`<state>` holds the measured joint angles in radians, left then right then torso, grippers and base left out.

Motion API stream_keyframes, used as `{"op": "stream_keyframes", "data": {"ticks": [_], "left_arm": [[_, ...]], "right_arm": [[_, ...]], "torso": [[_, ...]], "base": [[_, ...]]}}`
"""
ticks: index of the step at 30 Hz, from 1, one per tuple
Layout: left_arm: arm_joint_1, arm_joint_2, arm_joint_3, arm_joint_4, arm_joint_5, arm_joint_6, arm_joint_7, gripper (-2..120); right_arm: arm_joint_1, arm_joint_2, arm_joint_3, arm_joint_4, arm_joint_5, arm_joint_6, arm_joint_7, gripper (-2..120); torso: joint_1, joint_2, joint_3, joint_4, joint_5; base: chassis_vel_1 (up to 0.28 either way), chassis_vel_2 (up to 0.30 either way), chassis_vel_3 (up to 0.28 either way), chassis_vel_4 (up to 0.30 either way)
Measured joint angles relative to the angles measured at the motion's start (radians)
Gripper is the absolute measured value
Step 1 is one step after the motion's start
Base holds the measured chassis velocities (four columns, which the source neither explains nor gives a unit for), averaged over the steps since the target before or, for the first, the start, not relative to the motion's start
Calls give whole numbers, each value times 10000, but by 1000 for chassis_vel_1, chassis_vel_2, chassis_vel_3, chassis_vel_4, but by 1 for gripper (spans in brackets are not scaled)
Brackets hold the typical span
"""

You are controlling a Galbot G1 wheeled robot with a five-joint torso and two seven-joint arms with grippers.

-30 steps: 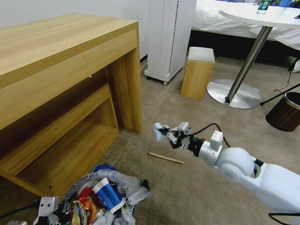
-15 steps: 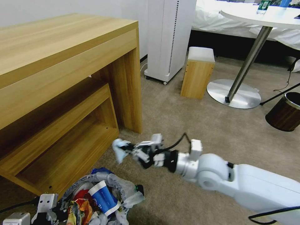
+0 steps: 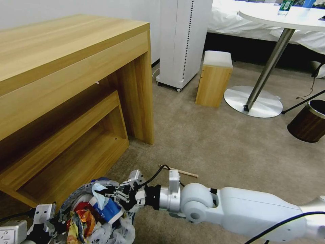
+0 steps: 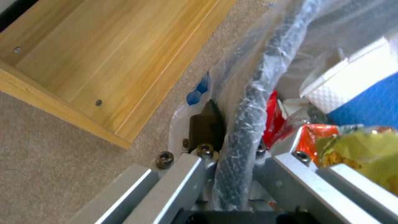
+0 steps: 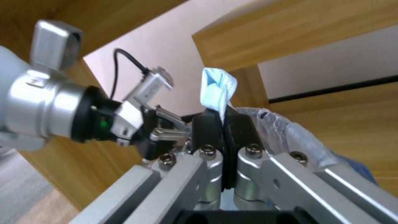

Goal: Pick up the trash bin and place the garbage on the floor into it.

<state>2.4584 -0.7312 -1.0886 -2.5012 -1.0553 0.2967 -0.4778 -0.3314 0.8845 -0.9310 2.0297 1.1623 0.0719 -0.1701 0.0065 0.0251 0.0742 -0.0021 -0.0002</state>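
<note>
Beige carpet floor point(image 3: 210, 142) beside wooden desk point(image 3: 67, 84). Trash bin point(image 3: 84, 195), full of wrappers, rim clamped by left gripper point(image 4: 236, 155). Right gripper point(image 3: 110, 195), pinching pale-blue scrap point(image 5: 216, 90), has swung from mid-floor to over the bin. Wooden stick point(image 3: 184, 172) uncovered again.

I see wooden desk point(image 3: 67, 57) left, white tower unit point(image 3: 182, 40) behind, wooden stool point(image 3: 214, 78), round table point(image 3: 287, 17), brown bin point(image 3: 309, 122) right.

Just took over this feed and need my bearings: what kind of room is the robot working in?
Most likely a hotel room or bedroom: a bed with white sheets at the back, a wooden desk, a round table on a metal foot, and beige carpet throughout.
</note>
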Motion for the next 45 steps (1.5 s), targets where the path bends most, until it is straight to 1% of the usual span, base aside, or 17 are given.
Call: {"op": "stream_keyframes", "data": {"ticks": [7, 11, 18, 19, 26, 28, 29, 31, 33, 34, 36, 39, 41, 42, 43, 44, 45], "left_arm": [[47, 101, -144, 2, 72, -188, 42, 0], [112, 118, -298, 3, 143, -224, 153, 0], [95, -211, 42, 125, 671, -301, 354, 0], [95, -211, 42, 125, 671, -301, 354, 0], [133, -517, 208, 126, 1025, -307, 511, 0], [143, -614, 268, 125, 1125, -308, 556, 0], [148, -699, 300, 125, 1208, -307, 586, 0], [151, -745, 303, 116, 1237, -307, 603, 0], [171, -852, 303, 86, 1317, -307, 686, 0], [171, -852, 303, 86, 1317, -307, 686, 0], [157, -890, 298, 41, 1344, -297, 821, 0], [101, -878, 255, 40, 1348, -294, 918, 0], [-40, -780, 225, 69, 1359, -295, 990, 0], [-40, -780, 225, 69, 1359, -295, 990, 0], [-99, -759, 294, 108, 1419, -307, 1050, 0], [-159, -743, 372, 146, 1474, -312, 1085, 0], [-159, -743, 372, 146, 1474, -312, 1085, 0]], "right_arm": [[510, 1077, -603, -1074, 156, 84, 242, 0], [541, 1294, -654, -1189, 250, 49, 355, 2], [596, 1093, -685, -971, 301, -343, -72, 30], [596, 1093, -685, -971, 301, -343, -72, 30], [783, 1030, -486, -810, 529, -450, -70, 60], [809, 997, -450, -736, 574, -493, -26, 64], [815, 947, -424, -688, 488, -416, 43, 70], [814, 914, -344, -668, 379, -403, 55, 73], [693, 825, 221, -683, -2, -204, 168, 86], [693, 825, 221, -683, -2, -204, 168, 86], [483, 656, 1134, -837, -689, -197, 668, 95], [247, 517, 1931, -1070, -1144, -579, 1546, 99], [-455, 169, 3211, -1395, -1462, -1848, 4168, 100], [-455, 169, 3211, -1395, -1462, -1848, 4168, 100], [-952, -79, 3817, -1487, -1786, -2283, 5401, 100], [-1289, -255, 4181, -1535, -2230, -2486, 6121, 100], [-1289, -255, 4181, -1535, -2230, -2486, 6121, 100]], "torso": [[0, 0, 0, 1, 0], [0, 0, 0, -1, 2], [-1, 0, 0, -1, 1], [-1, 0, 0, -1, 1], [0, 0, 0, -1, 3], [-1, 0, -1, 0, 2], [-1, 0, -1, 1, 3], [0, 0, 0, 0, 3], [-1, 0, -1, 0, 4], [-1, 0, -1, 0, 4], [-1, 0, -1, 2, 3], [-1, 1, -1, 2, 4], [-1, 1, -1, 1, 4], [-1, 1, -1, 1, 4], [-1, 0, 1, -1, 5], [-1, 0, 0, -1, 7], [-1, 0, 0, -1, 7]], "base": [[0, 0, 0, 0], [0, 0, 0, 0], [0, 0, 0, 0], [0, 0, 0, 0], [0, 0, 0, 0], [0, 0, 0, 0], [0, 0, 0, 0], [0, 0, 0, 0], [0, 0, 0, 0], [0, 0, 0, 0], [0, 0, 0, 0], [0, 0, 0, 0], [0, 0, 0, 0], [0, 0, 0, 0], [0, 0, 0, 0], [0, 0, 0, 0], [0, 0, 0, 0]]}}
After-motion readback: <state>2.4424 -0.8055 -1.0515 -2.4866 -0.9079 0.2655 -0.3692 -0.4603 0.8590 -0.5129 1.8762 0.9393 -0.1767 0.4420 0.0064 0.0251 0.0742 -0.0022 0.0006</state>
